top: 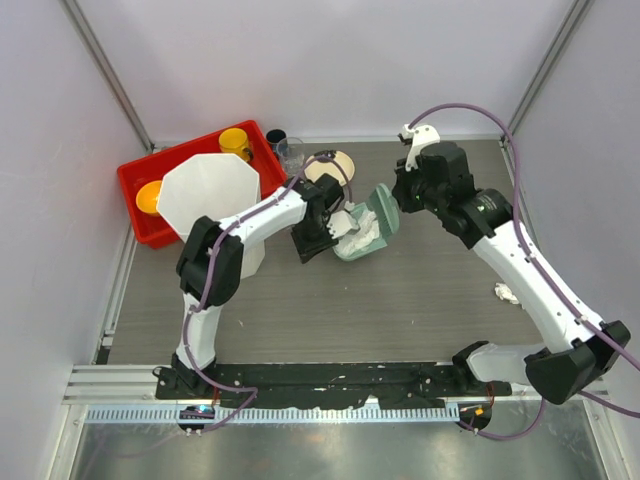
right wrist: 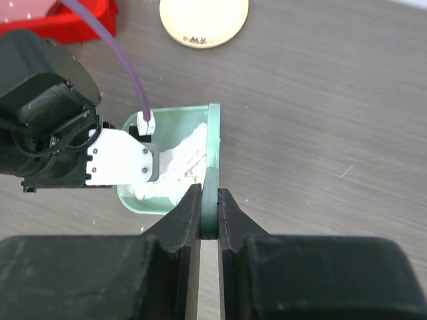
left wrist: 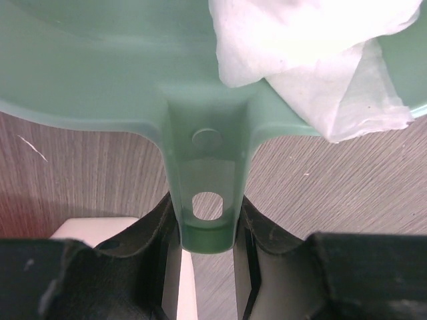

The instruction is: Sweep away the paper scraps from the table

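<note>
My left gripper (top: 318, 236) is shut on the handle (left wrist: 207, 193) of a pale green dustpan (top: 360, 245), held over the table (top: 400, 300) at mid-back. Crumpled white paper scraps (top: 362, 228) lie in the pan and also show in the left wrist view (left wrist: 313, 60) and the right wrist view (right wrist: 180, 167). My right gripper (top: 400, 195) is shut on a flat green scraper (right wrist: 213, 153) that stands on edge at the pan's right side. One more paper scrap (top: 507, 293) lies on the table at the right, under the right arm.
A white octagonal bin (top: 210, 195) stands left of the pan, against a red tray (top: 135, 185) holding yellow cups (top: 235, 140). A dark cup (top: 276, 138), a clear glass (top: 292, 155) and a round cream plate (top: 335, 165) sit at the back. Pale walls frame the table.
</note>
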### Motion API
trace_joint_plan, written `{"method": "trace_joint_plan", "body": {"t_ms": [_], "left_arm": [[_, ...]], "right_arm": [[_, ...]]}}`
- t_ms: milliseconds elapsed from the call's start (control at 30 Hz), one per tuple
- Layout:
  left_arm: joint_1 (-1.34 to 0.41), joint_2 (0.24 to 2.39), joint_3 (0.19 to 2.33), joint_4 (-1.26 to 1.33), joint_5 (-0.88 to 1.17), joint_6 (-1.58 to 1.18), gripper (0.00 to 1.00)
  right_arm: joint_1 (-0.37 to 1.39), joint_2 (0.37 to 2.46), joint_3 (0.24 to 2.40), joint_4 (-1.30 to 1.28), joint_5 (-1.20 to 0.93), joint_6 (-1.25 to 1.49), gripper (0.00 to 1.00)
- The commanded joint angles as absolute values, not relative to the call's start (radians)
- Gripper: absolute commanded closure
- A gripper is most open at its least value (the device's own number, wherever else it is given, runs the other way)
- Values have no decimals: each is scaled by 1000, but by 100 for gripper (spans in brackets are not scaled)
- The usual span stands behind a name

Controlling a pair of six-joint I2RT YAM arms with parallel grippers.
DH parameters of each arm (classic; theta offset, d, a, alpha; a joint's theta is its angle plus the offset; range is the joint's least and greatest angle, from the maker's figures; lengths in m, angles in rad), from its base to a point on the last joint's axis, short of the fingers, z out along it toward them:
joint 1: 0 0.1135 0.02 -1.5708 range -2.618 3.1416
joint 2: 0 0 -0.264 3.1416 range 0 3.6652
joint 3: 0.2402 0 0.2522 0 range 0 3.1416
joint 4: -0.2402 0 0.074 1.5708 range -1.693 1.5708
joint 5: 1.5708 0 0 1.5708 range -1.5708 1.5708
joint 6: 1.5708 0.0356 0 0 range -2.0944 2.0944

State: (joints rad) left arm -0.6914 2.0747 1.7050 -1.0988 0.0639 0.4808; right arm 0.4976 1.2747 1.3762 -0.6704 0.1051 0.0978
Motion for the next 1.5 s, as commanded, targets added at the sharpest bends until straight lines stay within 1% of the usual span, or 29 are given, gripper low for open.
{"method": "trace_joint_plan", "body": {"t_ms": [0, 233, 500, 667, 833, 967, 1133, 1467], "left_arm": [[-690, 2005, 1729, -1025, 129, 449, 100], [-689, 1976, 1735, -1005, 124, 425, 100], [-690, 1905, 1726, -969, 72, 402, 100], [-686, 1881, 1799, -1012, 35, 390, 100], [-680, 1864, 1908, -1083, 34, 370, 100], [-666, 1838, 2011, -1149, 38, 347, 100], [-617, 1824, 2159, -1249, 41, 319, 100], [-499, 1729, 2338, -1341, 9, 276, 100]], "right_arm": [[502, 1224, 1466, -680, 179, 28, 99], [502, 1221, 1525, -675, 117, 34, 99], [502, 1181, 1647, -719, 273, 17, 99], [502, 1105, 1729, -746, 331, 28, 99], [502, 1043, 1669, -756, 466, 5, 99], [502, 1057, 1596, -772, 492, 5, 99], [502, 1084, 1562, -773, 502, -34, 99], [497, 1127, 1482, -769, 445, -51, 99]]}}
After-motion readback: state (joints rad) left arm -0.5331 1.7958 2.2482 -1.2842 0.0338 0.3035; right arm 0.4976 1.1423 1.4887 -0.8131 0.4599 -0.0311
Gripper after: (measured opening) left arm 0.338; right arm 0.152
